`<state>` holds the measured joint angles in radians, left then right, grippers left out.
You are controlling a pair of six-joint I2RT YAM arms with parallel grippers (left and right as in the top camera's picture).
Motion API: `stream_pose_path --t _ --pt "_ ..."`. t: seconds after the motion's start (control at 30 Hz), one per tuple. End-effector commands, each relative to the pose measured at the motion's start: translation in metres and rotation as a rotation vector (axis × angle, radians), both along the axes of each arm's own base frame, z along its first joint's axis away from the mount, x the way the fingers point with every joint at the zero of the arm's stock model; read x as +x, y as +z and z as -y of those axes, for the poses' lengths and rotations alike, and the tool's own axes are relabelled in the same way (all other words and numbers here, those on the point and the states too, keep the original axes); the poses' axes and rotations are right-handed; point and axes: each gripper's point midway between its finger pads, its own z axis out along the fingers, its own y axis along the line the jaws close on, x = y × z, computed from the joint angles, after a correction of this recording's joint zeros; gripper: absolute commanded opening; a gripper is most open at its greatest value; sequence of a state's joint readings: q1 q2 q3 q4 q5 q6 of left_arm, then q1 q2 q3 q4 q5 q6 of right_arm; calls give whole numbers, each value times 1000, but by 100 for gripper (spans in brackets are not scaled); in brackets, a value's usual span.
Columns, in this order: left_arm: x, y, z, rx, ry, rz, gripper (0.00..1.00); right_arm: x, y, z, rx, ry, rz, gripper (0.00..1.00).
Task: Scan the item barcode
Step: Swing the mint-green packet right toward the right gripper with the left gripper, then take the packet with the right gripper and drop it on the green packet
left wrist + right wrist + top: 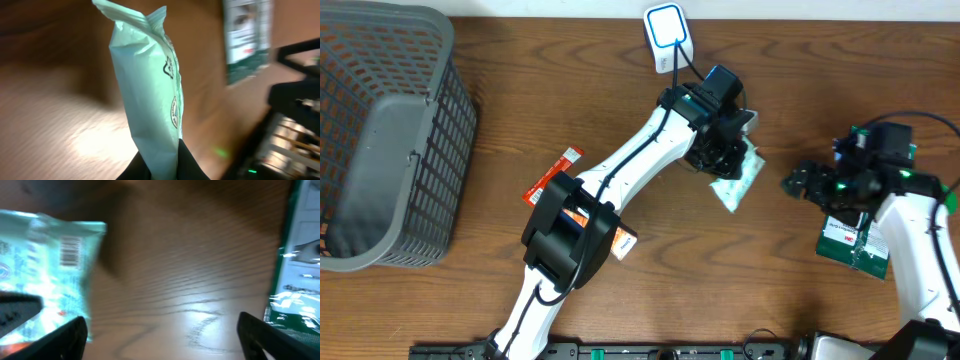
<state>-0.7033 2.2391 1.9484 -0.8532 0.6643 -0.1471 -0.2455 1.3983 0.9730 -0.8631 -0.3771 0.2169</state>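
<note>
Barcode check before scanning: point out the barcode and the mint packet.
barcode point(70, 252), right wrist view, middle of its stripes.
mint packet point(150, 100), left wrist view, middle of its side.

Far left: basket point(380, 140) on the worktop point(520, 60).
Back centre: scanner point(667, 30).
Centre: pouch point(738, 180) in the left gripper point(725, 160), seemingly off the worktop.
Right: flat packet point(850, 245) behind the right gripper point(798, 183).
Front left: slim packet point(553, 175) and small packet point(623, 242), either side of the left arm point(630, 165).
</note>
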Motion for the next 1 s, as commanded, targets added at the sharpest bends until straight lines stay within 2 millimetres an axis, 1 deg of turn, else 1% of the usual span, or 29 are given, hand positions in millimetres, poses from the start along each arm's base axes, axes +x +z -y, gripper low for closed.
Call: stream_pose_path --t 0.0,0.03,0.07,0.1,0.13,0.23,0.27,0.33,0.4,0.43,0.5,0.57,0.6,0.67,0.73,0.8,0.83,0.9,0.97 --pt "-5 36 11 -213 -26 -143 7 2 30 -29 296 142 165 85" --pt "-6 47 12 -275 -37 -186 7 3 39 -29 355 158 215 85" --pt "-6 56 11 -324 -47 -219 7 3 47 -28 394 169 255 88" --pt "-6 67 8 -382 -60 -254 8 3 53 -26 429 171 288 97" --pt "-5 75 6 -425 -69 -283 8 2 58 -24 452 170 310 99" --pt "-2 92 -4 -515 -83 -344 7 2 66 -26 496 189 356 99" --pt "-2 96 -6 -536 -87 -357 7 1 69 -29 510 200 365 95" --pt "-3 101 -7 -560 -97 -373 7 1 70 -35 521 221 368 77" --pt "-3 101 -6 -562 -99 -373 8 1 74 -46 538 270 389 65" --pt "-4 102 -5 -564 -104 -370 8 1 78 -52 552 301 405 61" --pt "-5 102 -3 -566 -112 -366 8 3 80 -62 553 344 421 56" --pt "-7 103 -2 -571 -118 -371 7 5 81 -68 546 376 436 56" --pt "-9 107 -2 -589 -129 -384 8 6 81 -70 545 389 442 54" --pt "-13 115 -2 -625 -149 -412 7 8 84 -72 554 395 454 54" --pt "-16 120 -3 -649 -163 -431 8 10 91 -74 576 412 493 52" --pt "-16 120 -3 -652 -165 -432 7 13 100 -76 610 418 526 52" --pt "-16 120 -3 -654 -168 -427 7 15 102 -76 620 413 532 50" --pt "-16 120 -3 -656 -170 -424 8 19 104 -75 624 400 535 42" --pt "-16 120 -3 -656 -171 -422 8 21 105 -74 614 406 552 29"
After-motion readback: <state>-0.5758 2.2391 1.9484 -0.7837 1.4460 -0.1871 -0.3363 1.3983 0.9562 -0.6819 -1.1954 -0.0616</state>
